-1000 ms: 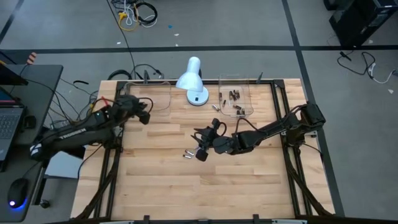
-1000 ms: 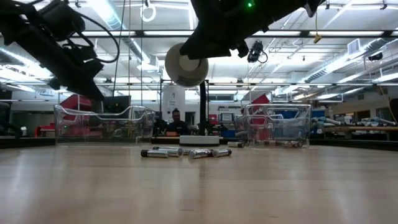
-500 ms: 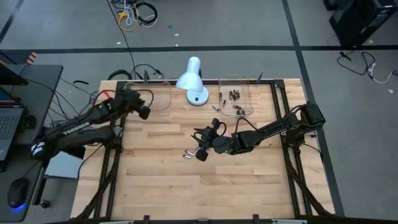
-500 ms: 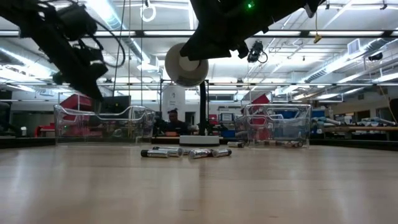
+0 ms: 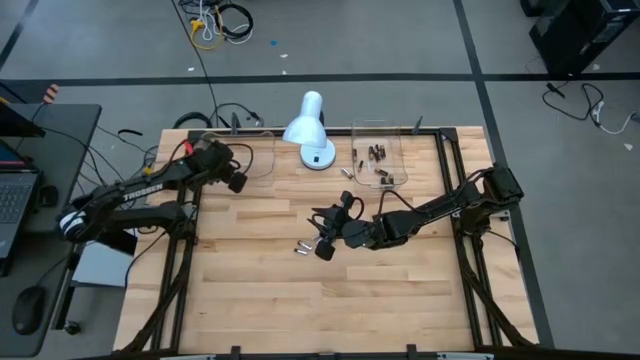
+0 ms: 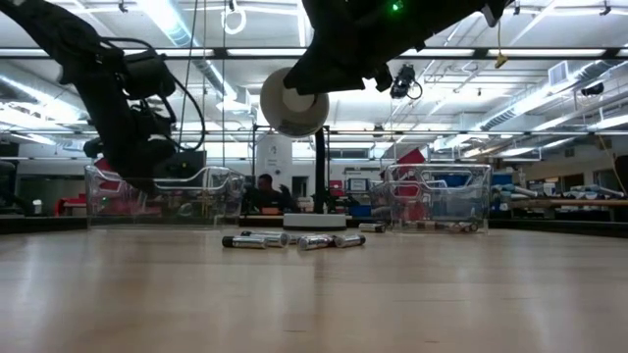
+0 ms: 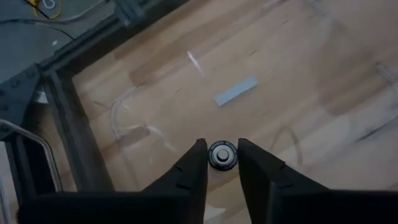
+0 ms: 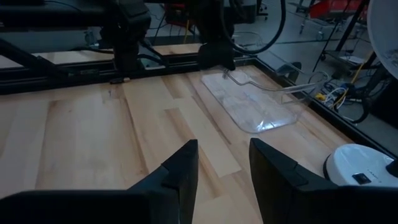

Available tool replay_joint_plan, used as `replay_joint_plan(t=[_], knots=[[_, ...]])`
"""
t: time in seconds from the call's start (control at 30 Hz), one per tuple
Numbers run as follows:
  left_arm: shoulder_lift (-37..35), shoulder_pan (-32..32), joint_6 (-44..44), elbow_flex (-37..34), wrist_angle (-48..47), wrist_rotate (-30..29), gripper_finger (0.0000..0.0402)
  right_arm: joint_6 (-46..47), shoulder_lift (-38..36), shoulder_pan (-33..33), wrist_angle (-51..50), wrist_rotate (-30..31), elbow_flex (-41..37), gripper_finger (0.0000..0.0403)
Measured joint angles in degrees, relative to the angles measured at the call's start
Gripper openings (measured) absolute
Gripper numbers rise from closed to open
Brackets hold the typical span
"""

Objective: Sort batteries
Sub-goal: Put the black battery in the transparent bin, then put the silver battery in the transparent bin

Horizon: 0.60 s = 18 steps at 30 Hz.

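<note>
A few silvery batteries (image 5: 303,247) lie loose on the wooden table, seen side by side in the low view (image 6: 294,240). Several dark ones rest in the right clear tray (image 5: 378,156), and one lies just outside it (image 5: 347,172). My left gripper (image 5: 237,183) hangs over the left clear tray (image 5: 247,155), opening around one battery (image 7: 222,155). My right gripper (image 5: 322,246) hovers open high above the table; its fingers (image 8: 184,163) have nothing between them. My left gripper is letting go of a single battery between its two fingers (image 7: 196,163), at the round sides. The battery's round end (image 7: 222,155) faces the wrist camera, so it lies along the fingers. It is lifted clear above the tray floor.
A white desk lamp (image 5: 310,130) stands at the far edge between the two trays, its head (image 6: 292,101) above the table. The black frame rails (image 5: 452,170) run along the table's sides. A laptop and mouse sit on a side desk to the left.
My left arm has swung its gripper a little toward the far edge and lowered it toward the left tray, opening its fingers around the battery. My right arm and the loose batteries have stayed where they were.
</note>
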Motion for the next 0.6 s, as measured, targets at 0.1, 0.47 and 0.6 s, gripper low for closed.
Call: replay_joint_plan(t=[0.1, 0.47, 0.6], knots=[[0.01, -0.02, 0.04, 0.0, 1.13, 0.06, 0.0106, 0.03, 0.0, 0.0, 0.0, 0.01, -0.01, 0.0129], [-0.36, -0.4, 3.31, 2.46, 3.4, 0.9, 0.0118, -0.03, 0.02, -0.22, -0.02, -3.4, -0.01, 0.0129], [-2.1, -2.23, 4.78, 5.53, 3.42, 1.16, 0.0118, -0.04, 0.02, -0.72, -0.11, -7.21, -0.01, 0.0129]])
